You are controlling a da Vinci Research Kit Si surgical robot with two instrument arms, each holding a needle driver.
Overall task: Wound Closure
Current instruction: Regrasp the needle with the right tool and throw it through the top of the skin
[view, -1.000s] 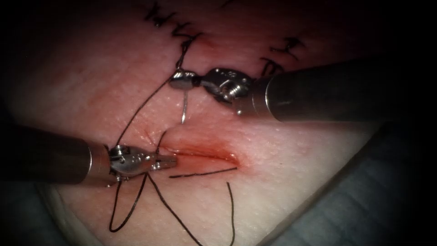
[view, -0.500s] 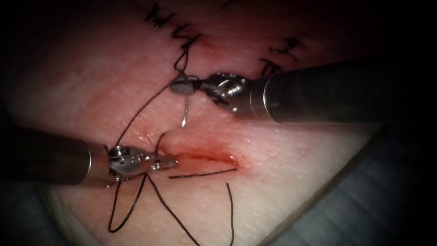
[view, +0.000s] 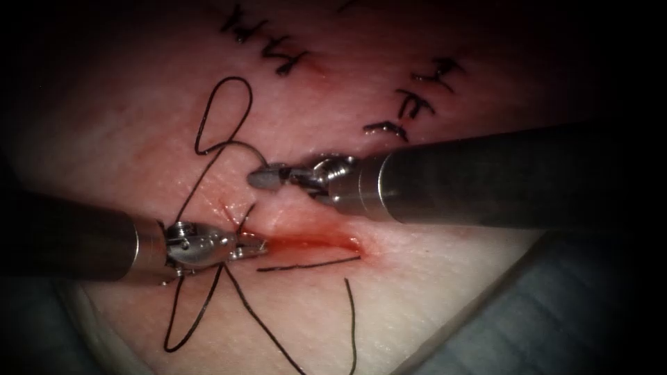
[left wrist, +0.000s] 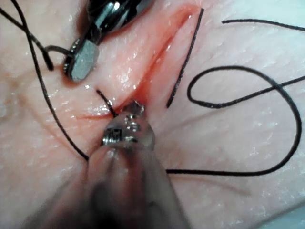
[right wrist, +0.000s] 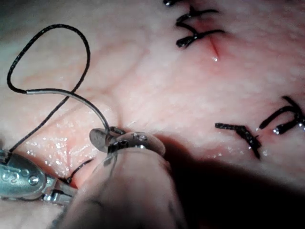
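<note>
Change: right tool (view: 262,178) has dropped from 12 o'clock toward the cut since a second ago; the needle, then hanging tip-down from its jaws, now arcs up and away from them, and the thread above has sprung into a loop.
Right tool: jaws clenched on the needle (view: 244,148) close to one end of its curve; seen again in the right wrist view (right wrist: 106,138) and the left wrist view (left wrist: 82,61).
Needle: clear of the tissue (view: 445,257), lying over skin at about 11 o'clock from the cut (view: 313,241); its swaged end meets the thread (view: 222,111) at the base of the loop (right wrist: 28,91).
Left tool: tip (view: 251,247) at the 9 o'clock end of the cut, jaws pinched shut there; whether they hold the tissue edge or the short thread coming out beside them, cannot tell. Same contact seen in the left wrist view (left wrist: 135,109).
Thread: long slack strand curls across the tissue toward 6 o'clock; a loose straight piece lies just beside the cut's lower lip (view: 309,264).
Red fluid: pooled along the cut (view: 292,244).
Old stitches: dark rows near 12 and 1 o'clock (view: 417,104).
</note>
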